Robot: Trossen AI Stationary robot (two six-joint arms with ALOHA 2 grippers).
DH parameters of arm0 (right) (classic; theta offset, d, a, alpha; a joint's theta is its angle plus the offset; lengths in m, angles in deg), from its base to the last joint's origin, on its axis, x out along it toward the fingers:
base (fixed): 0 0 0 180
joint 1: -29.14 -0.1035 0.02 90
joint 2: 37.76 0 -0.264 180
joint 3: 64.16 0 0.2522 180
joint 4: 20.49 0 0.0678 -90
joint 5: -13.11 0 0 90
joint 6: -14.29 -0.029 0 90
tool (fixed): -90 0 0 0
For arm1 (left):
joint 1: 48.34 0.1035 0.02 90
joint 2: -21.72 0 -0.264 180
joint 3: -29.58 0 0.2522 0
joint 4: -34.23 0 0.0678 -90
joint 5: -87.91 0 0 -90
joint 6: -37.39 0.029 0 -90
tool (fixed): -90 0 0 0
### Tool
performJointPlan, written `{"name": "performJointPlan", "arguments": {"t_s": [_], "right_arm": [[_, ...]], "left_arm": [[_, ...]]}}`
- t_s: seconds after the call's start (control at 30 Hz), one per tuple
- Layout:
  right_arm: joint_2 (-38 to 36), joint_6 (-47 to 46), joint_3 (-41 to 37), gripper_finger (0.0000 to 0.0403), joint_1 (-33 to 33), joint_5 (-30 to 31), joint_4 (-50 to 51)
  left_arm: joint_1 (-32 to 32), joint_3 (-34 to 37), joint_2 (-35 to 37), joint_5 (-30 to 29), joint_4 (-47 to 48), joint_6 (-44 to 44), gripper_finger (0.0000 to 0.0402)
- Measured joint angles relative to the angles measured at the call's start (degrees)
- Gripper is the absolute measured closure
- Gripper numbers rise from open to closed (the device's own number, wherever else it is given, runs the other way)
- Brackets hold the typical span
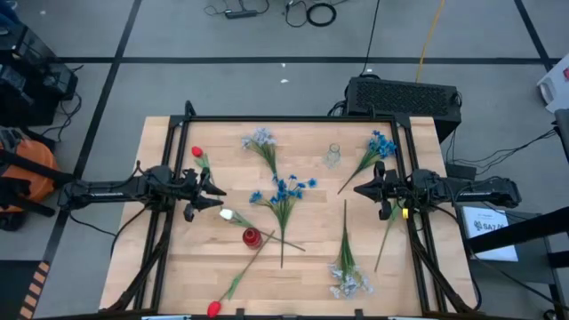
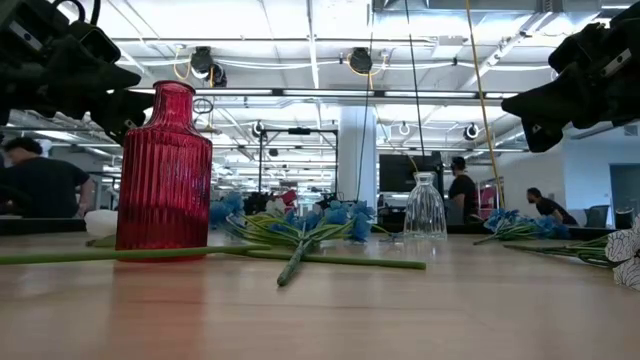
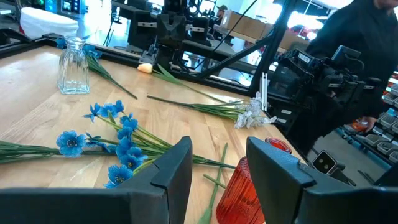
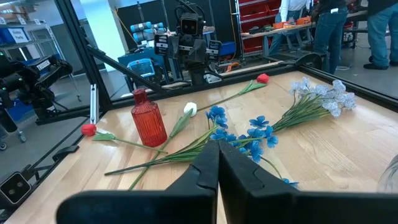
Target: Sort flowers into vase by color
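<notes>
Your left claw (image 1: 216, 191) hangs above the counter (image 1: 160, 142) on its left side, fingers apart, nothing between them. Right claw (image 1: 358, 188) hovers at the right side, fingers pressed together, empty. Nearest the low camera stands a red vase (image 2: 164, 168) with a white bloom (image 1: 227, 214) just beside it. A red bud lies at the front edge, another red bud (image 1: 196, 152) far left. Bright blue flowers (image 1: 283, 189) lie mid-counter, pale clusters (image 1: 349, 283) front right. Farther back: clear vase (image 1: 333, 156), pale blue-white bunch (image 1: 260, 139), blue bunch (image 1: 381, 144). No flowers are in a vase.
</notes>
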Motion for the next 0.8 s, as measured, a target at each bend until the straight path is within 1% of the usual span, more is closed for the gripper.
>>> {"name": "performJointPlan", "arguments": {"t_s": [0.5,0.6,0.8], "right_arm": [[0.0,0.0,0.0,0.0403,0.0,0.0,0.0],[0.0,0.0,0.0,0.0403,0.0,1.5,0.0],[0.0,0.0,0.0,0.0403,0.0,1.6,-0.1]], "left_arm": [[0.0,0.0,0.0,0.0,0.0,0.0,0.0245],[0.0,0.0,0.0,0.0,0.0,0.0,0.0245],[0.0,0.0,0.0,0.0,0.0,0.0,0.0245]]}}
